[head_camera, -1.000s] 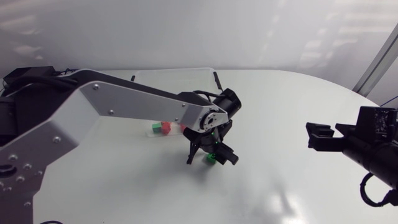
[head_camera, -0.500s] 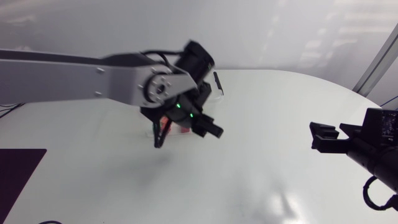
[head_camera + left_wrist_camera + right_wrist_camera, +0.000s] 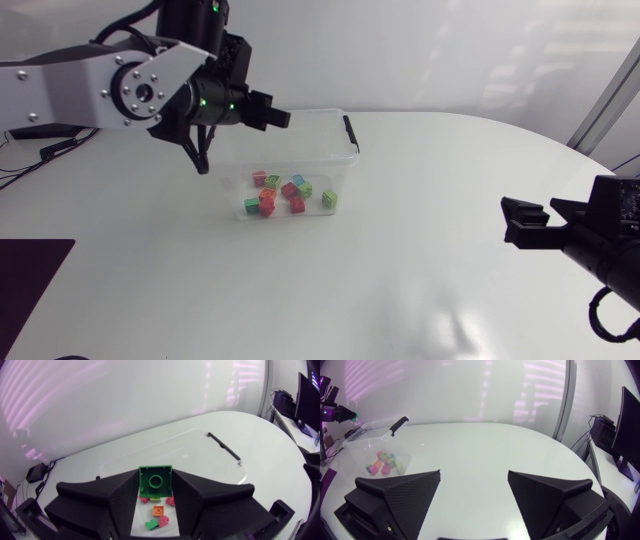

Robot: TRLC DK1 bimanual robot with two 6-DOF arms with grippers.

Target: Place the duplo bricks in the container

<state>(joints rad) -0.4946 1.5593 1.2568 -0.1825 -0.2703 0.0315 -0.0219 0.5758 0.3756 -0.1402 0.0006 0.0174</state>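
My left gripper (image 3: 232,128) hangs above the left back corner of the clear plastic container (image 3: 345,165). In the left wrist view it (image 3: 156,475) is shut on a green duplo brick (image 3: 155,483), hollow underside facing the camera, with the container's rim (image 3: 175,442) below. Several red, green, orange and pink bricks (image 3: 285,193) lie inside the container; an orange one (image 3: 158,509) shows under the held brick. My right gripper (image 3: 524,222) stays at the table's right side, open with nothing between its fingers (image 3: 474,473), far from the container (image 3: 357,442).
The container has a black handle (image 3: 350,133) on its right end, also visible from the left wrist (image 3: 223,447). The white table (image 3: 420,270) spreads wide between the container and my right arm.
My left arm has lifted the green brick off the table in front of the container and swung up and back-left over it. The right arm has not moved.
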